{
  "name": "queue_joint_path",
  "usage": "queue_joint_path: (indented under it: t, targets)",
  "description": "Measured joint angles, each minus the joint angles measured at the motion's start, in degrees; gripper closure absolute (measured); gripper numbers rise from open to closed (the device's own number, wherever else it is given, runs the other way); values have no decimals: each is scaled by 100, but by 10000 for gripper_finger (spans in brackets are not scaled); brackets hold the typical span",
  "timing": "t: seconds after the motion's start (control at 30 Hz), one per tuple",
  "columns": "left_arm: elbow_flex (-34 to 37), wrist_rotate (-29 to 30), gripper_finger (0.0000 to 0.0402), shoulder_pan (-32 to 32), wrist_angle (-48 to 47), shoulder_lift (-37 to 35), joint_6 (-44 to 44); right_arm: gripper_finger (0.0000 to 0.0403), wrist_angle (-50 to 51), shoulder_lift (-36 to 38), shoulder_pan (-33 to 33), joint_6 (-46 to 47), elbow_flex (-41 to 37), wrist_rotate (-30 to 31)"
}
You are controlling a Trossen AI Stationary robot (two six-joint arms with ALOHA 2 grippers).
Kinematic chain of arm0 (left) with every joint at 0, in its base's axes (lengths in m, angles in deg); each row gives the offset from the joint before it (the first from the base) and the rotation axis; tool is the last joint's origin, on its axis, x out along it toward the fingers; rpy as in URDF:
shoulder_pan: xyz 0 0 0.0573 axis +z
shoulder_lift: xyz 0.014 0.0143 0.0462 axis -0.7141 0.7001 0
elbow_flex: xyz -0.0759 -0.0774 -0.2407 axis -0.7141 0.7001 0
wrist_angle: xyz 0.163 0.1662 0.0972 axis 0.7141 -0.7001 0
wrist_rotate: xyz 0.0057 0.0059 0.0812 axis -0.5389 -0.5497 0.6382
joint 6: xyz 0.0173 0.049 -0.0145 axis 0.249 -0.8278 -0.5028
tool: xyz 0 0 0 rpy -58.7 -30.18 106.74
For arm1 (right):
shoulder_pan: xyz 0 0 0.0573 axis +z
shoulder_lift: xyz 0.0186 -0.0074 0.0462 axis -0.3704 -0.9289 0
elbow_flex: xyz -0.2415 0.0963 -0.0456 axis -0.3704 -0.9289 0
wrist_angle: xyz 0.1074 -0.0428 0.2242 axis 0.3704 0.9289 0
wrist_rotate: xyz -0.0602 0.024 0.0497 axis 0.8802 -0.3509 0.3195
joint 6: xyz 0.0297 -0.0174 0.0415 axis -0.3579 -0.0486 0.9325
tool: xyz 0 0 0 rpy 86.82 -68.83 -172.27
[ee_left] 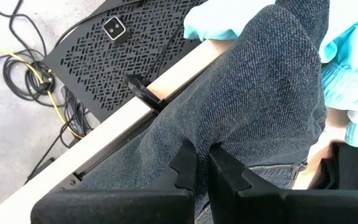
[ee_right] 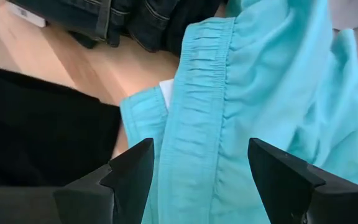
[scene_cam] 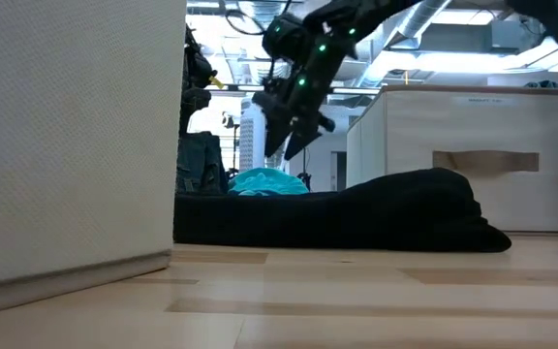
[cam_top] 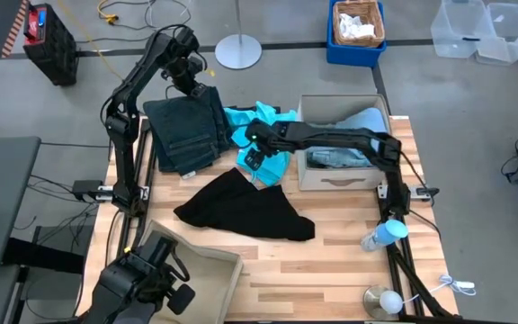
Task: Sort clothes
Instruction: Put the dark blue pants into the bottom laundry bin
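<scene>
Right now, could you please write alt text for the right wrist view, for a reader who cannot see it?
The right hand hovers open over the turquoise garment, its two dark fingers spread to either side of the gathered waistband. A black garment lies beside it on the wooden table, and a dark green garment sits beyond.

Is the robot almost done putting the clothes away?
Not yet. The pale blue garment already lies in the beige bin. The right gripper hangs open over the turquoise garment; the left gripper is shut over the dark green garment. The black garment waits on the table.
</scene>
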Motion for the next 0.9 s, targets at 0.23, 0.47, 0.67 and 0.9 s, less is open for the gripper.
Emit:
queue_joint_path:
  t: [0.23, 0.47, 0.67, 0.9]
  targets:
    - [0, -44, 394, -4, 4, -2, 25, 127, 439, -674, -72, 323, 344, -2]
    - [0, -47, 394, -4, 2, -5, 28, 127, 549, -1018, -79, 421, 360, -192]
    - [0, -48, 394, -4, 2, -6, 36, 127, 572, -1270, -85, 543, 365, -684]
    - [0, -48, 394, -4, 2, -7, 38, 127, 567, -1419, -85, 568, 381, -1202]
